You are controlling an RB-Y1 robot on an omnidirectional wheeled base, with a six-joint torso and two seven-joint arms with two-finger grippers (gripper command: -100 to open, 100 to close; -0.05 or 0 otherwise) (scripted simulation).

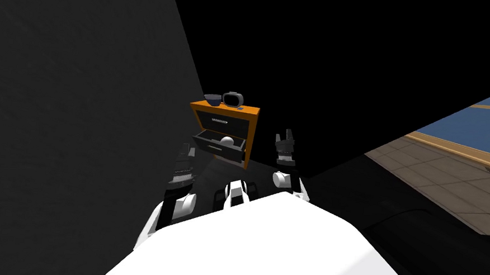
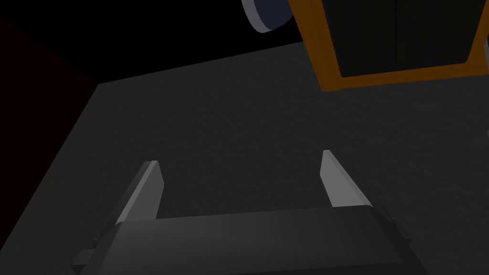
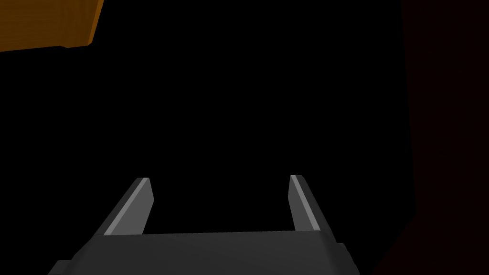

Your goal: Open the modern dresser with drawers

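Note:
The dresser (image 1: 225, 108) is a small orange cabinet with dark drawer fronts, standing against a dark wall. Its upper drawer (image 1: 220, 122) is closed. The lower drawer (image 1: 219, 146) stands pulled out, with a white round object (image 1: 227, 141) inside. My left gripper (image 1: 188, 153) hangs just left of the pulled-out drawer, apart from it. Through the left wrist view, that left gripper (image 2: 239, 157) is open and empty, facing a dark grey surface, with the dresser's orange frame (image 2: 324, 71) beyond it. Open and empty too, my right gripper (image 1: 286, 139) is raised to the right of the dresser.
A dark bowl (image 1: 212, 100) and a grey rounded object (image 1: 233, 99) sit on the dresser top. The dark wall (image 1: 73, 99) runs close on the left. A black area lies behind and right of the dresser. A brown tiled wall (image 1: 459, 181) shows at the far right.

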